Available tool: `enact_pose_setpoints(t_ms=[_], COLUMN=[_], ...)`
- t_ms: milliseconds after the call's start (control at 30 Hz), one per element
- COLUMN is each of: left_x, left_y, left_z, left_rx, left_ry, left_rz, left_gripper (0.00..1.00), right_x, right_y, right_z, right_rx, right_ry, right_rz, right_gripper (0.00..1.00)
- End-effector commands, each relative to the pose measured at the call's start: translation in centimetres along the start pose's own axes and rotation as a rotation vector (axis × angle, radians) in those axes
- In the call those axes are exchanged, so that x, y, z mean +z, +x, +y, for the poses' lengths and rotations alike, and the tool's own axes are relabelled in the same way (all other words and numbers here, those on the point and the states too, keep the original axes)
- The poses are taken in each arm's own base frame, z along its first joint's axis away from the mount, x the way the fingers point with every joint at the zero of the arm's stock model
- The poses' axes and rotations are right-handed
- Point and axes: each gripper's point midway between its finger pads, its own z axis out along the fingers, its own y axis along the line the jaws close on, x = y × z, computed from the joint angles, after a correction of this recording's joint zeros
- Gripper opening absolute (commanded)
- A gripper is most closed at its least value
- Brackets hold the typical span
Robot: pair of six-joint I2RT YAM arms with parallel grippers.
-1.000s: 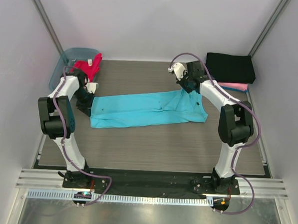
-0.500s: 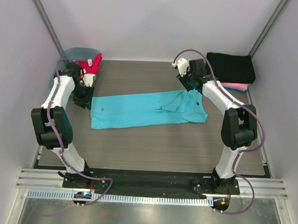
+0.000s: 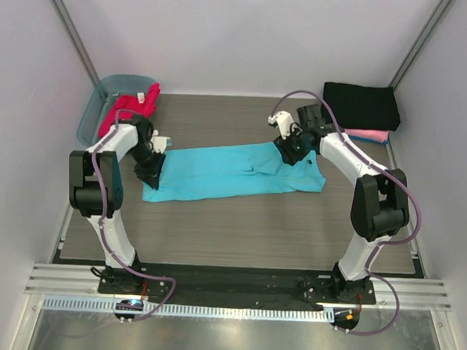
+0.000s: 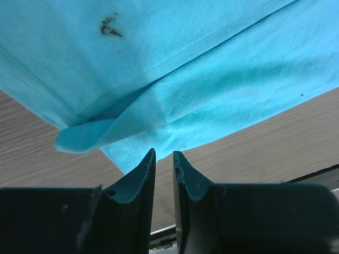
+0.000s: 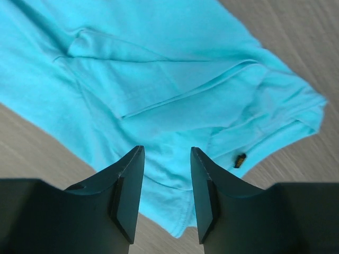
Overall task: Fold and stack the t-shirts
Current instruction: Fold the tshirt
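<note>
Left gripper (image 4: 163,152), jaws barely apart, and right gripper (image 5: 167,148), jaws wider, both empty, point down over opposite ends of the turquoise t-shirt (image 3: 226,171).

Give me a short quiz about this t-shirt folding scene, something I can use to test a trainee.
1. True or false: the right gripper is shut on the turquoise t-shirt.
2. What lies in the tub? A: a towel. B: a red t-shirt. C: a bottle.
3. Fill in: the black t-shirt lies folded on top of a ___ one.
Key: 1 false, its jaws stand open above the cloth; 2 B; 3 pink t-shirt.
</note>
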Motion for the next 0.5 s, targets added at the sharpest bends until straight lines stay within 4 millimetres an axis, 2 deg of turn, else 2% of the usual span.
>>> enact_pose_setpoints(t_ms=[0, 133, 300, 467], left_x=[0.3, 1.2, 2.0, 2.6], left_y=[0.0, 0.8, 1.7, 2.1], left_z=[0.5, 0.7, 1.4, 1.6], left_rx=[0.005, -0.008, -0.007, -0.014], left_ry=[-0.02, -0.026, -0.052, -0.059], left_rz=[-0.019, 0.004, 0.044, 0.06], left_gripper=[0.2, 0.2, 0.2, 0.2], right_x=[0.1, 1.0, 2.5, 3.7], right_y=[-0.1, 0.2, 1.1, 0.9], right_z=[2.1, 3.9, 4.0, 3.9], right_rx=[0.004, 0.011, 0.015, 0.014], right_ry=[-0.118, -0.229, -0.251, -0.267], right_rz=[-0.015, -0.005, 0.042, 0.046], right_gripper=[0.47, 0.48, 0.47, 0.46])
